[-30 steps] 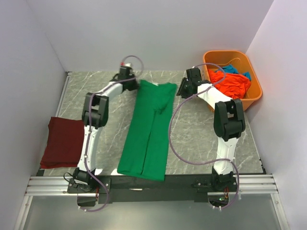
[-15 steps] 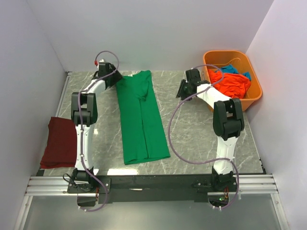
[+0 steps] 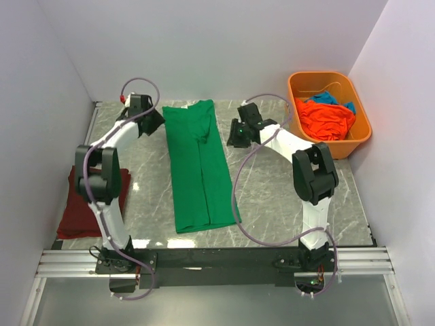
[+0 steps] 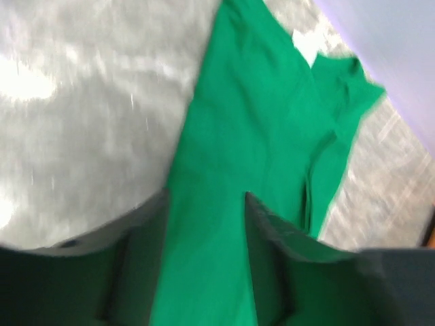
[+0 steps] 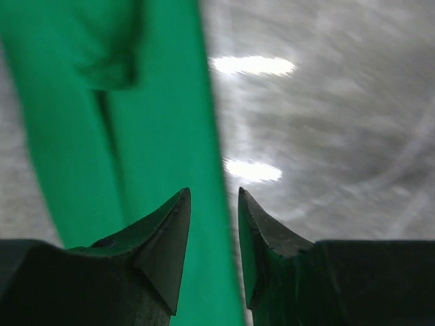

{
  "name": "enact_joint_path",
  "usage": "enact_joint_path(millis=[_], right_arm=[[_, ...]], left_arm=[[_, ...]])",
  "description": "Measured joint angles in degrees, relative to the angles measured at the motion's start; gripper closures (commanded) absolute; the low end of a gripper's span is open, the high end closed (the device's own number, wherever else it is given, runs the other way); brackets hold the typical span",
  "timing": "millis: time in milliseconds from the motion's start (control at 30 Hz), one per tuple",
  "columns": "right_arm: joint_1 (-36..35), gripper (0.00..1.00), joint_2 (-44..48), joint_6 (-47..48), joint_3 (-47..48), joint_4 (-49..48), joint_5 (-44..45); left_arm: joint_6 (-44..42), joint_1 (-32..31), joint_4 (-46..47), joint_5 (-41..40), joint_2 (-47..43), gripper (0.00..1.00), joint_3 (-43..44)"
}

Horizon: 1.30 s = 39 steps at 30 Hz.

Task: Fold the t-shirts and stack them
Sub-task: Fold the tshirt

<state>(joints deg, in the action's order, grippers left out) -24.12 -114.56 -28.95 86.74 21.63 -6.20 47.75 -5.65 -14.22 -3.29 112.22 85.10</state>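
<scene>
1. A green t-shirt (image 3: pixel 197 163) lies flat on the grey stone table (image 3: pixel 285 183). It is folded into a long strip. It runs from the far side of the table toward the near edge.
2. The left gripper (image 3: pixel 158 121) is just beside the far left corner of the green t-shirt.
3. The left wrist picture is blurry. It shows the two dark fingers (image 4: pixel 139 265) apart, with green cloth seen in the gap between them. They do not pinch the cloth.
4. The right gripper (image 3: pixel 233 138) is near the right side of the green t-shirt, up at its far half.
5. In the right wrist picture its fingertips (image 5: pixel 178 207) are close together, with only a thin gap. The right edge of the shirt shows in that gap. Nothing is held.
6. A dark red t-shirt (image 3: pixel 75 217) lies folded at the left edge of the table. The left arm hides part of it.
7. An orange tub (image 3: pixel 319 75) stands at the far right corner.
8. In the tub is a crumpled orange t-shirt (image 3: pixel 326 119). A bit of blue t-shirt (image 3: pixel 327 98) pokes out behind it.
</scene>
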Motion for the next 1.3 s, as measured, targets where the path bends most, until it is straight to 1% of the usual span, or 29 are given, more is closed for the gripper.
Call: enact_joint_path(millis=[100, 133, 167, 233, 333, 433, 600, 700, 833, 1000, 1033, 1300], right_arm=[[-1.31, 0.64, -1.25, -0.57, 3.76, -1.77, -1.97], [-1.68, 0.67, -1.92, -1.03, 4.98, -3.30, -2.89], [-1.92, 0.69, -2.69, -1.57, 6.12, -4.72, -3.96], [-2.25, 0.72, -4.52, -2.86, 7.93, -7.80, -5.92], [-2.54, 0.73, -8.74, -6.16, 9.97, -13.57, -9.46], [-3.02, 0.73, -13.31, -9.81, 11.67, -17.81, -11.69], [-5.29, 0.73, -19.89, -14.32, 15.98, -21.35, -11.69], [-7.32, 0.73, -22.67, -15.85, 20.68, -21.33, -10.47], [-9.18, 0.74, -24.92, -17.64, 26.16, -21.53, -7.96], [-9.27, 0.74, -25.09, -19.02, 26.03, -21.29, -3.72], [-9.16, 0.74, -25.09, -19.17, 25.86, -21.22, -3.08], [-7.85, 0.74, -25.09, -19.65, 20.50, -21.11, 0.66]], left_arm=[[1.81, -2.14, 0.68, 0.15, -6.40, 0.57, -7.37], [2.73, -3.34, 0.72, -0.04, -8.37, 0.59, -10.16], [3.50, -4.66, 0.94, -0.11, -9.81, 0.64, -12.85], [5.84, -7.96, 2.25, -0.02, -13.38, 0.66, -20.06], [8.68, -12.39, 2.89, 0.96, -17.81, 0.69, -29.49], [10.47, -15.74, 2.23, 0.96, -20.81, 0.72, -34.18], [12.79, -19.65, 4.13, 0.98, -26.05, 0.73, -39.01], [13.33, -20.02, 4.09, 1.05, -28.92, 0.74, -42.07], [13.40, -20.06, 3.45, 1.03, -29.92, 0.74, -43.28], [12.98, -20.11, 3.10, 1.05, -30.38, 0.74, -43.80], [12.92, -20.11, 3.10, 1.05, -30.38, 0.75, -43.85], [12.04, -20.11, 2.73, 1.60, -30.21, 0.77, -43.87]])
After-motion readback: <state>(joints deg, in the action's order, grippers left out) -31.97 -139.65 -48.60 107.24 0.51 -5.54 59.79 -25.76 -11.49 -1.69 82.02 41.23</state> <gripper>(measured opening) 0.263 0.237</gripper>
